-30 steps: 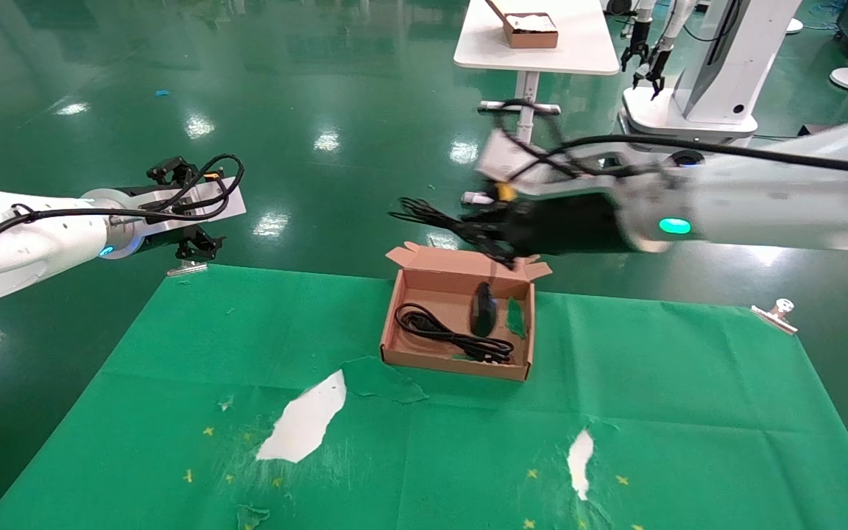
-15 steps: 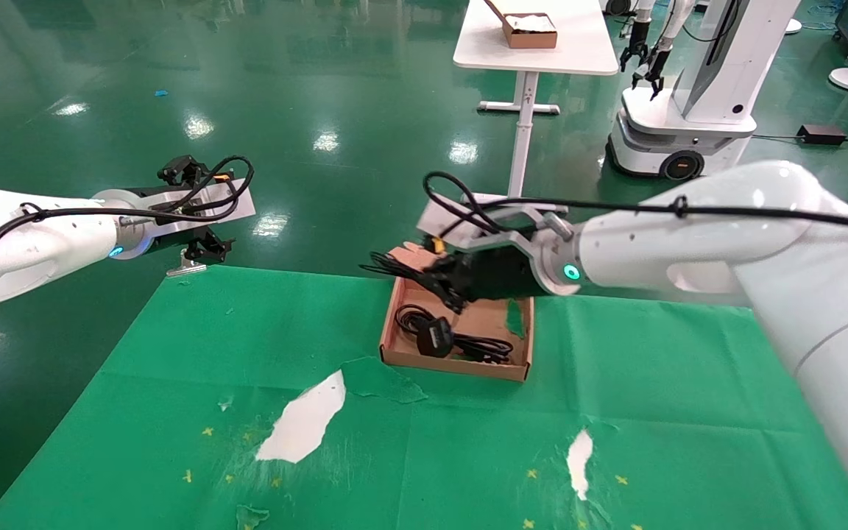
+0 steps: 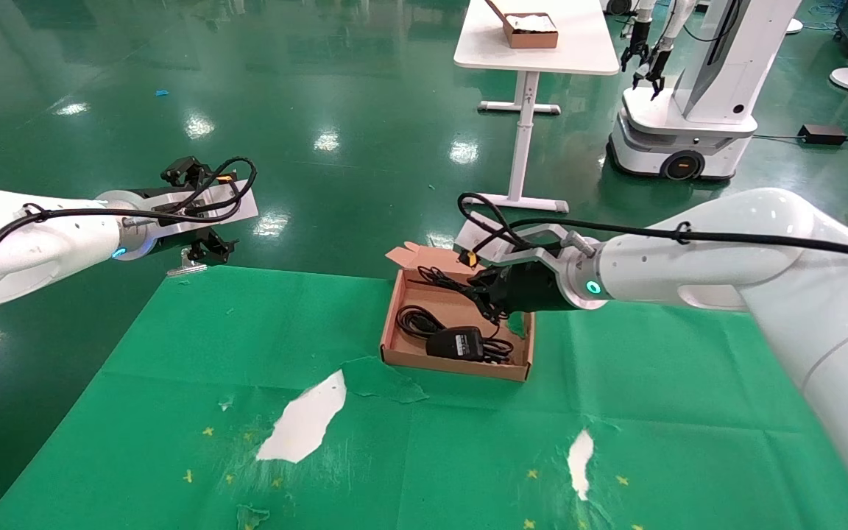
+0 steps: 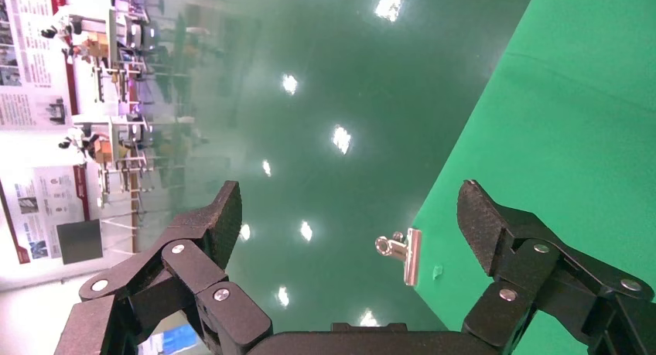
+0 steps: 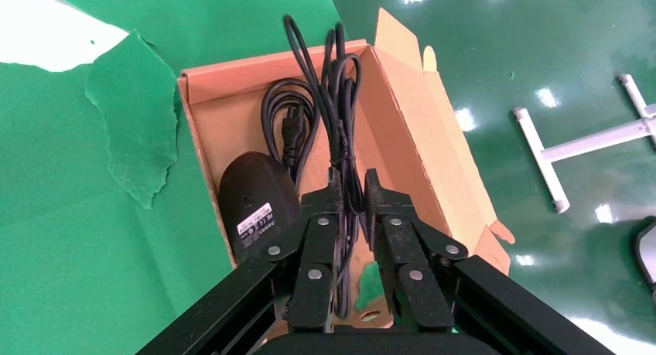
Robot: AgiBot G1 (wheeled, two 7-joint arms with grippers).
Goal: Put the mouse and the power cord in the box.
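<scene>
Mouse point(image 3: 457, 343) lies label-up in box point(image 3: 453, 369), against the 6 o'clock wall, at 7 o'clock from and just below right gripper point(image 3: 489, 298). That gripper is pinching the mouse's bundled cable point(image 5: 340, 100) above the box. The bundle's long axis runs along the box toward 9-10 o'clock. Power cord point(image 3: 413, 322) lies inside at the 9 o'clock end. Right arm is far nearer. Left gripper point(image 3: 207, 250) is spread and parked off the table point(image 3: 615, 383) at 10 o'clock.

Half a second ago the mouse dangled at the 9 o'clock end. Now it is down flat, and the right gripper sits lower and further toward 3 o'clock. Probably just release left.
</scene>
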